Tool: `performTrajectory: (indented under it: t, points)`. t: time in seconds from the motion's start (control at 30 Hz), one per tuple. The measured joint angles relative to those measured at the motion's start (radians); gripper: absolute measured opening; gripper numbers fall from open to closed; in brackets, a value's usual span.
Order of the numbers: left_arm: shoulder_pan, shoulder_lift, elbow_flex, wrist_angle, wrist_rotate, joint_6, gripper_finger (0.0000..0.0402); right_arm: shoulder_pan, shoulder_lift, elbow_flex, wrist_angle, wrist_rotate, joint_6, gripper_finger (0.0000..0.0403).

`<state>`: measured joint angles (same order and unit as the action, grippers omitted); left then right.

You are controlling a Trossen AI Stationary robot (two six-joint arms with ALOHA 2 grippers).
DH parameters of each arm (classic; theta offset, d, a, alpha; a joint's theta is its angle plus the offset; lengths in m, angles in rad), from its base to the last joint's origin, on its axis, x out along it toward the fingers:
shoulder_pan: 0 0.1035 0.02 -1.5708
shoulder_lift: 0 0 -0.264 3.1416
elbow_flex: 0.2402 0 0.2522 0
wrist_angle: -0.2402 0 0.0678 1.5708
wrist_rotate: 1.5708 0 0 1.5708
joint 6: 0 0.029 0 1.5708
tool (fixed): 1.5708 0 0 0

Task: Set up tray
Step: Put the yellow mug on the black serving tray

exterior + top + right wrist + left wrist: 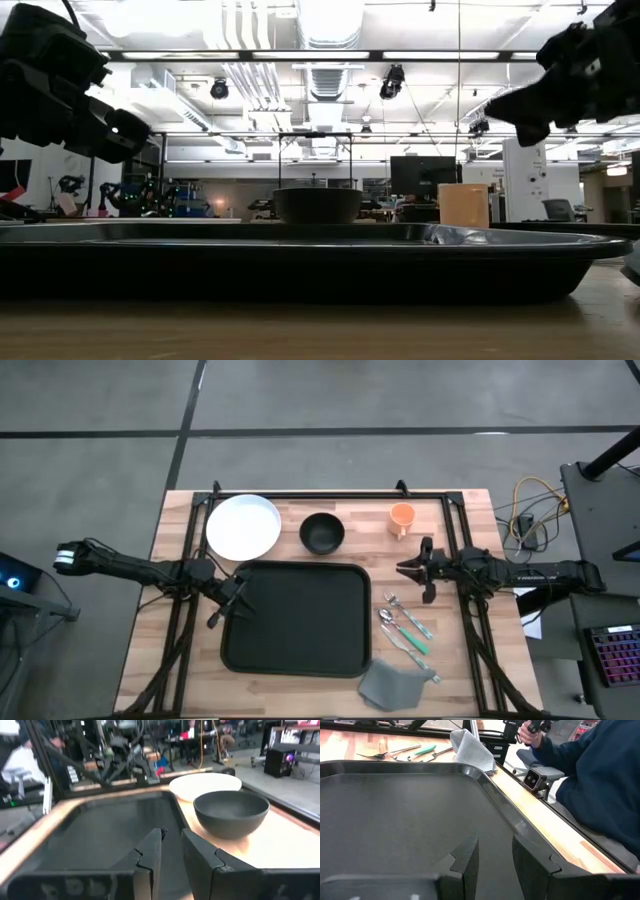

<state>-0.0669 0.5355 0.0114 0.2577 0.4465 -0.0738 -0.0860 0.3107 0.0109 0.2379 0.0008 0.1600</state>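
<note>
The black tray [295, 618] lies flat in the middle of the wooden table, and it also shows below the fingers in the left wrist view [395, 805]. My left gripper [240, 603] hangs open above the tray's left rim, with nothing between its fingers [495, 840]. My right gripper [405, 570] hovers off the tray's far right corner, pointing level toward the tray. Its fingers [171, 834] stand a little apart around nothing. Both grippers show raised above the table in the low view, the left [120, 135] and the right [500, 105].
Behind the tray stand a white plate [243, 526], a black bowl [321, 532] and an orange cup [402, 517]. To its right lies cutlery with green handles [405, 628], and a grey napkin [395, 682] lies at the near right. A person in a dark blue sleeve [590, 770] sits beyond the table.
</note>
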Motion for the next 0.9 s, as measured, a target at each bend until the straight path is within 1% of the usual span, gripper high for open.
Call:
performTrajectory:
  t: [0.1, 0.13, 0.2, 0.27, 0.33, 0.43, 0.53, 0.6, 0.67, 0.8, 0.9]
  points:
    - [0.000, 0.000, -0.001, 0.000, 0.000, 0.000, 0.0099, 0.000, 0.000, 0.002, 0.079, 0.014, -0.020, 0.0068]
    - [0.000, 0.000, -0.001, 0.000, 0.000, 0.000, 0.0099, 0.000, 0.000, 0.013, 0.084, 0.037, -0.029, 0.0068]
    - [0.000, 0.000, 0.000, 0.000, 0.000, 0.000, 0.0099, 0.000, 0.001, 0.059, 0.047, 0.115, -0.034, 0.0068]
    - [0.000, 0.000, 0.000, 0.000, 0.000, 0.000, 0.0099, -0.001, 0.002, 0.137, -0.085, 0.198, -0.047, 0.0068]
    - [0.000, 0.000, -0.001, 0.000, 0.000, 0.000, 0.0099, -0.001, 0.022, 0.236, -0.274, 0.267, -0.055, 0.0068]
    - [0.000, 0.000, -0.001, 0.000, 0.000, 0.000, 0.0099, -0.003, 0.074, 0.381, -0.550, 0.377, -0.020, 0.0068]
    - [0.000, 0.000, 0.000, 0.000, 0.000, 0.000, 0.0099, -0.008, 0.143, 0.508, -0.748, 0.423, 0.020, 0.0078]
    - [0.000, 0.000, 0.000, 0.000, 0.000, 0.000, 0.0099, -0.018, 0.191, 0.574, -0.828, 0.423, 0.048, 0.0093]
    - [0.000, 0.000, 0.000, 0.000, 0.000, 0.000, 0.0099, -0.027, 0.234, 0.622, -0.867, 0.423, 0.064, 0.0114]
    - [0.000, 0.000, -0.001, 0.000, 0.000, 0.000, 0.0099, -0.067, 0.326, 0.679, -0.878, 0.421, 0.061, 0.0169]
    - [0.000, 0.000, -0.001, 0.000, 0.000, 0.000, 0.0099, -0.125, 0.407, 0.713, -0.880, 0.417, 0.061, 0.0208]
